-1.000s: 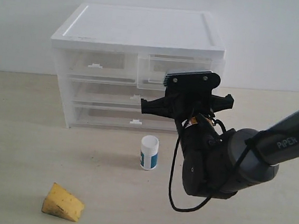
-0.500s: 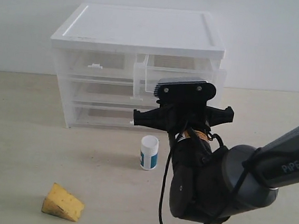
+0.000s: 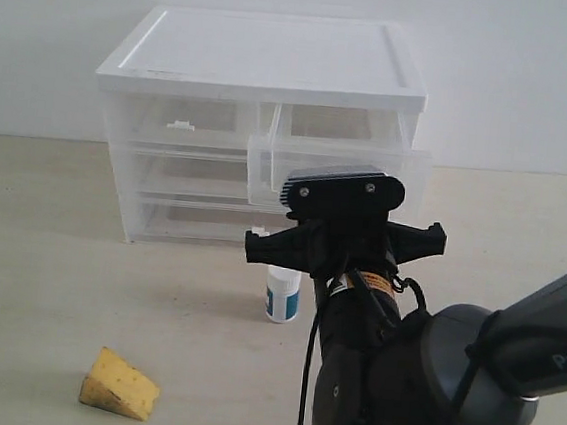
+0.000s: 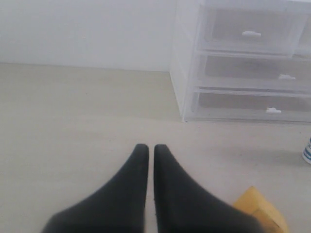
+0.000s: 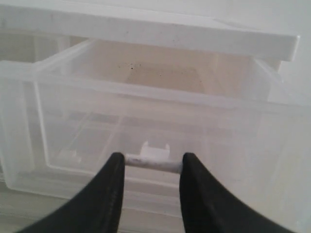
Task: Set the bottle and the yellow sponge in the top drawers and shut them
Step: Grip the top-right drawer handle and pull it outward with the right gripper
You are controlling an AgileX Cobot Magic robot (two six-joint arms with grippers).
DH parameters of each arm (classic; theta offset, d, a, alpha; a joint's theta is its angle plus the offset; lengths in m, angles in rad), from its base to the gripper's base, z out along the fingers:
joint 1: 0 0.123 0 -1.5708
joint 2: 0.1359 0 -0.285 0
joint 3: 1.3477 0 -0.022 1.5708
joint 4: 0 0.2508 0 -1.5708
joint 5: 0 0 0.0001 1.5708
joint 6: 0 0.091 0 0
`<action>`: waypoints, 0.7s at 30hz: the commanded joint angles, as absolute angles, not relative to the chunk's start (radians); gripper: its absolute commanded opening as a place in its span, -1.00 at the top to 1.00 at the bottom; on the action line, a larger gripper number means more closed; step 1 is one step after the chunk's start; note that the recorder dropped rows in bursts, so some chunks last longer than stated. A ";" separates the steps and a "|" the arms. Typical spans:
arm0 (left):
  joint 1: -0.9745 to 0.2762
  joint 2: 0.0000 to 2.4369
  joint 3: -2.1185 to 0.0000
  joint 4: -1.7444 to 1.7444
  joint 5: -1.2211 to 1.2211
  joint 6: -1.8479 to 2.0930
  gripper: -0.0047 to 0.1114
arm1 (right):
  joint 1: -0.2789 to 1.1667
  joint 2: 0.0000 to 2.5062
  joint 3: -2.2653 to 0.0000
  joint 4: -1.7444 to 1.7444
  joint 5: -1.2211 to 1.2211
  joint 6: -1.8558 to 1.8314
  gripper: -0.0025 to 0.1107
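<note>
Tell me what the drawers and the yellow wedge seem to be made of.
Drawers: translucent white plastic, frosted; the insides show through the fronts. Wedge: probably sponge foam, matte yellow with a darker side; texture too blurred to confirm.

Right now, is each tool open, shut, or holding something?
Left tool: closed, holding nothing.
Right tool: closed on the handle of the pulled-out top drawer.

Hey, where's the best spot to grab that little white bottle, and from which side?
The bottle stands upright, a plain cylinder with the drawer unit behind it, so likely grip its labelled middle, coming from the open front.
</note>
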State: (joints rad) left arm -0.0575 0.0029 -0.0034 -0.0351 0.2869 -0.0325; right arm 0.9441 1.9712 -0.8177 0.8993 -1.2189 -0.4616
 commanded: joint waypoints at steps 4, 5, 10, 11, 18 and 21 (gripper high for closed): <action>-0.052 0.000 0.000 -0.034 0.285 -0.027 0.84 | 0.950 1.962 -0.808 0.885 -1.221 -0.462 0.35; -0.052 0.000 0.000 -0.034 0.285 -0.027 0.84 | 0.950 1.962 -0.808 0.887 -1.221 -0.462 0.16; -0.052 0.000 0.000 -0.034 0.285 -0.027 0.84 | 0.986 1.945 -0.808 0.965 -1.221 -0.482 -0.53; -0.052 0.000 0.000 -0.034 0.285 -0.027 0.84 | 0.996 1.938 -0.808 0.987 -1.221 -0.496 -0.51; -0.052 0.000 0.000 -0.034 0.285 -0.027 0.84 | 1.096 1.878 -0.750 1.051 -1.221 -0.496 -0.47; -0.052 0.000 0.000 -0.034 0.285 -0.027 0.84 | 1.141 1.873 -0.713 1.065 -1.221 -0.474 -0.47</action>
